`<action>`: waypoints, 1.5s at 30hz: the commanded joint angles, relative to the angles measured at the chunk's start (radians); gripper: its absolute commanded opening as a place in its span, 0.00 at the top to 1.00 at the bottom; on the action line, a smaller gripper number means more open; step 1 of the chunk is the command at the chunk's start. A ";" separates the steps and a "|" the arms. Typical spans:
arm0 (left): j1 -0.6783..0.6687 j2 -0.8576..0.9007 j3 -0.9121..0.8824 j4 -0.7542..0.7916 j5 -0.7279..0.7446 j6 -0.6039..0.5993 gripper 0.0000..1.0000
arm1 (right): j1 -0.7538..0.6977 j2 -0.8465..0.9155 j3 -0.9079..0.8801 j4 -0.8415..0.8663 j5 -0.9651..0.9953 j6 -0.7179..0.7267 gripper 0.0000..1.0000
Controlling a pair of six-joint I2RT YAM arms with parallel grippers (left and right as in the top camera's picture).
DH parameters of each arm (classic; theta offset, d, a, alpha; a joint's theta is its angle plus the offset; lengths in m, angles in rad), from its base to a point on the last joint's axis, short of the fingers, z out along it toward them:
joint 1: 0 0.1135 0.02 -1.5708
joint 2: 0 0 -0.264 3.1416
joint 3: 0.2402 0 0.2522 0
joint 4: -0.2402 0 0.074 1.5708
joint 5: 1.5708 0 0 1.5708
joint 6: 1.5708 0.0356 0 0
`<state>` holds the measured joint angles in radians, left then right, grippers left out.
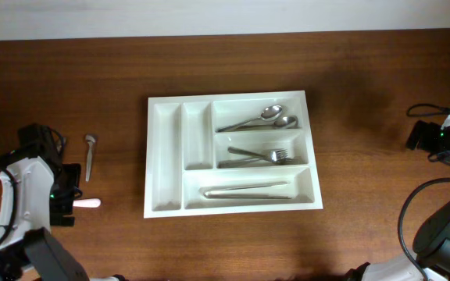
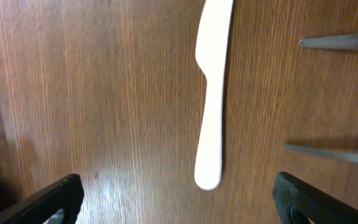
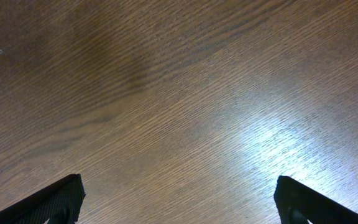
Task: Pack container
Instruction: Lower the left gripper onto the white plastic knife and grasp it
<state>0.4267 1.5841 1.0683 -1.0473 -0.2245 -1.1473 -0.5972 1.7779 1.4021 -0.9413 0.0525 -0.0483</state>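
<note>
- Right now the tray (image 1: 165, 156) lies flat in the middle of the table (image 1: 366, 62), well apart from both of my arms.
- Its three wide slots are on the right half. The far one holds two spoons (image 1: 262, 118), the middle one has forks (image 1: 262, 156), and the near one has long metal knives (image 1: 244, 191).
- Off to the left of the tray, a small metal spoon (image 1: 90, 154) lies on the wood by itself.
- Just nearer than that spoon is a white plastic knife (image 2: 211, 93). My left wrist camera looks straight down on it.
- My left gripper (image 2: 176, 186) hangs over that knife with its fingers spread wide on either side, touching nothing.
- Two thin metal tips (image 2: 340, 42) poke in from the right edge of the left wrist view. I can't tell what they belong to.
- My right gripper (image 3: 176, 186) is spread just as wide over bare wood at the far right of the table, gripping nothing.
</note>
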 commanded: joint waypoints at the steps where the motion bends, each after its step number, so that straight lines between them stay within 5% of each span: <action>1: 0.004 0.029 -0.006 0.021 -0.008 0.100 0.01 | -0.005 -0.002 -0.005 0.000 0.005 0.009 0.01; 8: 0.004 0.034 -0.047 0.108 0.009 0.093 0.01 | -0.005 -0.002 -0.005 0.000 0.005 0.009 0.01; 14: 0.005 0.034 -0.110 0.124 0.027 -0.039 0.01 | -0.005 -0.002 -0.005 0.000 0.005 0.009 0.01; 45: 0.092 0.106 -0.135 0.274 0.027 0.050 0.01 | -0.005 -0.002 -0.005 0.000 0.005 0.009 0.01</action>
<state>0.5098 1.6806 0.9386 -0.7834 -0.2050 -1.1404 -0.5972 1.7779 1.4021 -0.9413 0.0525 -0.0486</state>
